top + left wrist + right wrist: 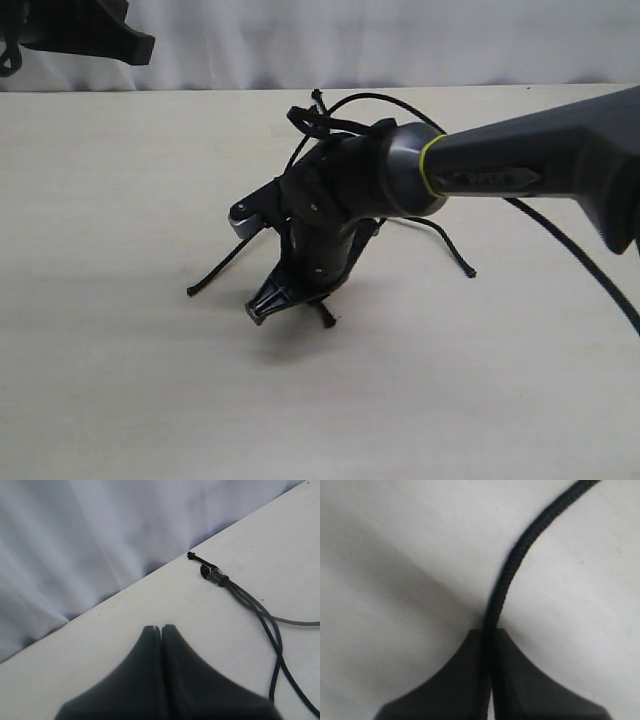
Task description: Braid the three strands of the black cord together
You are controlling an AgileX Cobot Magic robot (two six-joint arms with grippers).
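Observation:
The black cord's knotted end (212, 573) lies under clear tape near the table's far edge, and it also shows as the knotted end (318, 104) in the exterior view. From it the three strands fan out toward me. One strand (222, 266) runs left, and one strand (452, 250) runs right. My right gripper (489, 631) is shut on the middle strand (520, 545) low over the table. In the exterior view the right gripper (288, 298) hides most of that strand. My left gripper (161, 628) is shut on nothing, well away from the cord.
The right arm (520, 170) reaches in from the right across the table's middle. Its thick glossy cable (580, 255) trails to the right edge. The left arm (80, 35) hangs at the top left corner. A white curtain (90, 535) backs the pale table (120, 380).

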